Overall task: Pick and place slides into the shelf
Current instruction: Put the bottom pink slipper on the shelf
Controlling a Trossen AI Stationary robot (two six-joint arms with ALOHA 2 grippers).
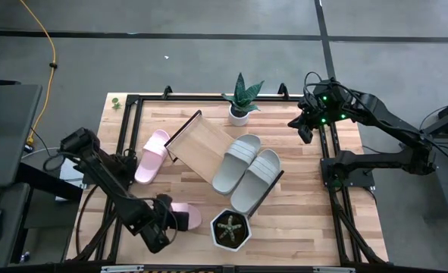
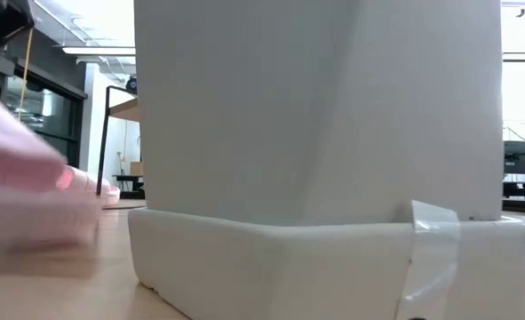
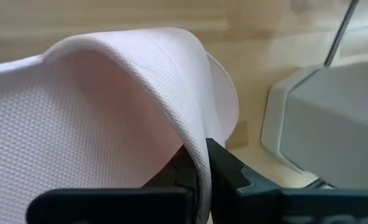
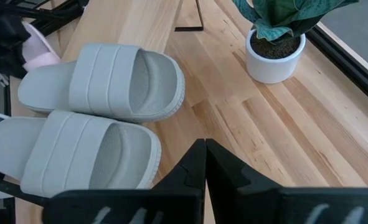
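Note:
The shelf (image 1: 205, 142), a light wooden board with black end frames, lies askew mid-table. Two grey-beige slides (image 1: 236, 162) (image 1: 256, 180) lie side by side on its right half, also in the right wrist view (image 4: 103, 81) (image 4: 78, 155). One pale pink slide (image 1: 152, 155) lies flat on the table left of the shelf. My left gripper (image 1: 170, 217), near the table's near edge, is shut on the second pink slide (image 1: 189, 218). My right gripper (image 1: 305, 130) hovers shut over the far right of the table, touching nothing. My left gripper pinches the pink slide by a thin curved edge (image 3: 200, 163) between its two fingers (image 3: 228, 171). It comes tilted steeply downward from the table's left. The slide stretches away from the fingers toward the white planter; whether it is clear of the table I cannot tell.
A white hexagonal planter with a succulent (image 1: 230, 230) stands just right of the held slide and fills the low view (image 2: 315, 160). A white pot with a green plant (image 1: 240, 114) stands beyond the shelf. Bare tabletop (image 1: 307, 212) lies right of the shelf.

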